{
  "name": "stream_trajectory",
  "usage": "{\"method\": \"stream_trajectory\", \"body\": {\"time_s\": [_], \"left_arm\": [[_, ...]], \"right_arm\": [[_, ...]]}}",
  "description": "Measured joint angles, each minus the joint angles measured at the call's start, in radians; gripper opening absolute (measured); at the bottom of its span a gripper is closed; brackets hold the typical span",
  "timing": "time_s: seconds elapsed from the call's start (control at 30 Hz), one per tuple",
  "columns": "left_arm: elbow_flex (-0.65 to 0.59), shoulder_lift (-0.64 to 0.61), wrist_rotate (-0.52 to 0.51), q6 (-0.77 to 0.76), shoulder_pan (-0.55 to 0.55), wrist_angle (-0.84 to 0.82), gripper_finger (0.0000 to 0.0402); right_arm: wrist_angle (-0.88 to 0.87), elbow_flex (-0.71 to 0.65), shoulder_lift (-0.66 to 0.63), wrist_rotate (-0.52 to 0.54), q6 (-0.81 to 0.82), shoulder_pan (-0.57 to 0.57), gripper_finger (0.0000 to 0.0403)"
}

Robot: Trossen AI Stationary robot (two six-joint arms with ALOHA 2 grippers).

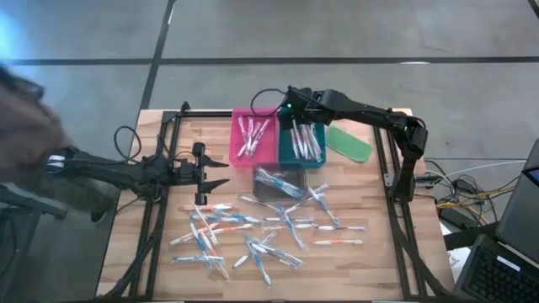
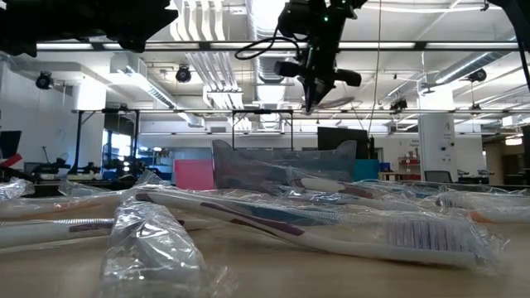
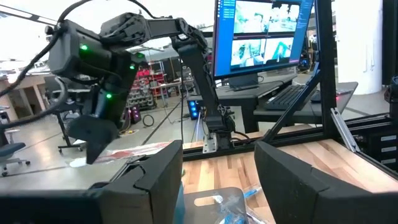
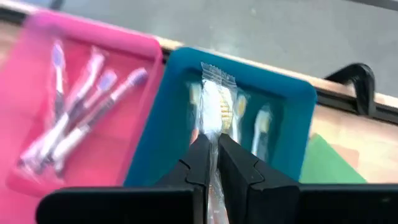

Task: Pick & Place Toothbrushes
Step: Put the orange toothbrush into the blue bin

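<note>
— Toothbrush (image 4: 213, 102) in its wrapper: where is it?

— Pinched in the right claw (image 4: 213, 163), whose fingers are clamped together on it. Its long axis runs crosswise to the fingertips, directly above the teal tray (image 4: 292, 93), which already holds a few.

— And the pink tray (image 4: 124, 43)?

— Just beside the teal one (purple brushes in it).

— Left claw (image 1: 212, 173)?

— Fingers apart, empty, hovering beside the loose toothbrushes (image 1: 269, 227) on the table (image 1: 370, 269), nearer them.
</note>
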Motion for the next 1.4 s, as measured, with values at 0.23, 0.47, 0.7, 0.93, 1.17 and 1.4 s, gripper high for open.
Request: {"method": "stream_trajectory", "body": {"time_s": [0.23, 0.47, 0.7, 0.93, 1.17, 1.4], "left_arm": [[0.000, 0.000, 0.000, 0.000, 0.000, 0.000, 0.0206], [0.000, 0.000, 0.000, 0.000, 0.000, 0.000, 0.0206], [0.000, 0.000, 0.000, 0.000, 0.000, 0.000, 0.0206], [0.000, 0.000, 0.000, 0.001, 0.000, 0.000, 0.0206], [0.000, 0.000, 0.000, 0.001, 0.000, 0.000, 0.0206], [0.000, 0.000, 0.000, 0.001, 0.000, 0.000, 0.0206]], "right_arm": [[0.121, -0.026, 0.003, 0.001, -0.021, -0.008, 0.0018], [0.205, -0.096, 0.003, 0.000, -0.028, -0.025, 0.0018], [0.297, -0.193, 0.005, -0.011, -0.028, -0.050, 0.0018], [0.387, -0.279, 0.009, -0.011, -0.035, -0.063, 0.0018], [0.521, -0.380, 0.009, -0.035, -0.041, -0.069, 0.0018], [0.578, -0.456, 0.009, -0.037, -0.044, -0.075, 0.0018]]}}
